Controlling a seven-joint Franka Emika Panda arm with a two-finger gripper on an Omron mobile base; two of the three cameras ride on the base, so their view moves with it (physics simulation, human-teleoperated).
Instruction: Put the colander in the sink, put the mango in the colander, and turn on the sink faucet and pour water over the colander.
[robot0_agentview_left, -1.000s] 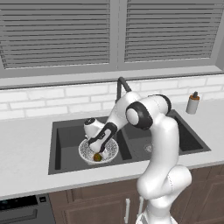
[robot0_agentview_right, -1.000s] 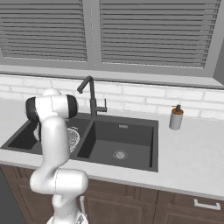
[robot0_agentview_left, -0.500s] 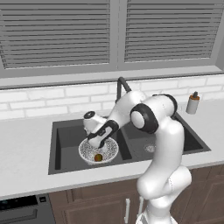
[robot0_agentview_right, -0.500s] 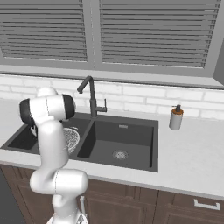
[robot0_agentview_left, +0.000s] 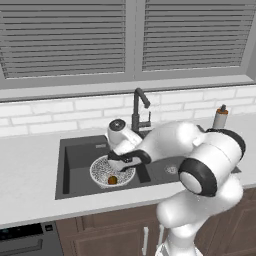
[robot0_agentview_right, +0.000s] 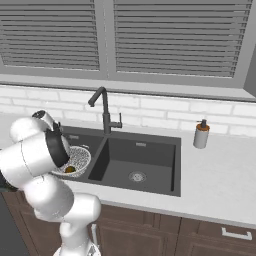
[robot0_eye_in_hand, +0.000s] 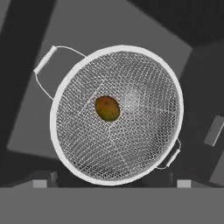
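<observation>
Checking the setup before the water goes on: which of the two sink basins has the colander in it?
The left basin, beneath the end effector: the colander sits there with the mango inside. The right basin holds just its drain.

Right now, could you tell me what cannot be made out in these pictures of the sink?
- Colander, right base view: its near left side is hidden behind the arm.
- Left drain: covered by the colander in the hand view.
- Faucet lever, left base view: too small to read its position.
- Pincer, left base view: its fingertips are hidden behind the white hand.
- Mango: plainly visible, nothing hidden.
</observation>
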